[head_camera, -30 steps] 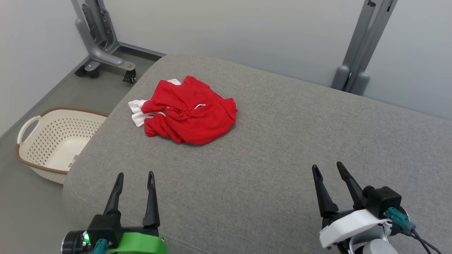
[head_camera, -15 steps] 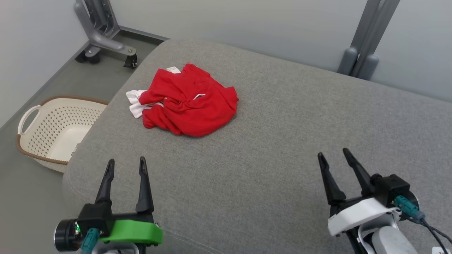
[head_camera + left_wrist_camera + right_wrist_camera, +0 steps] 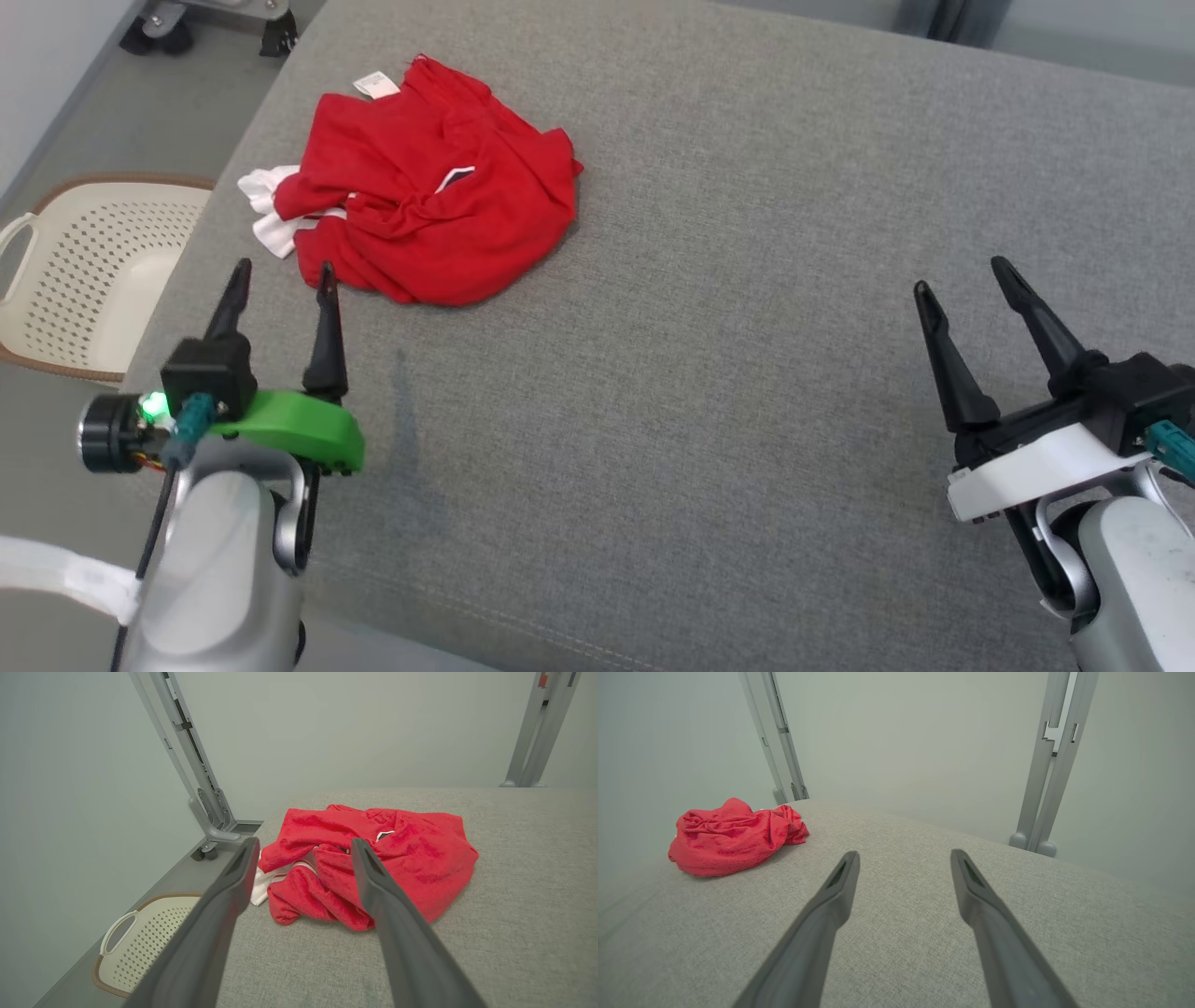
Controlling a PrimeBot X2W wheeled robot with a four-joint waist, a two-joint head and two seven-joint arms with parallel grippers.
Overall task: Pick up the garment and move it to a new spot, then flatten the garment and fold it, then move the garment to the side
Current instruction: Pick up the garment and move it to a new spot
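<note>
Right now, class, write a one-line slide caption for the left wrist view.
Open left gripper faces a crumpled red garment on a grey cushion, basket beside.

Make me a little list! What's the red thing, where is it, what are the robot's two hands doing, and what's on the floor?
Red thing: crumpled red garment with white trim
Where: on the grey cushion, near its far left corner
Left side: left gripper open, empty, close before the garment
Right side: right gripper open, empty, well to the garment's right
Floor: cream basket with holes, left of the cushion
</note>
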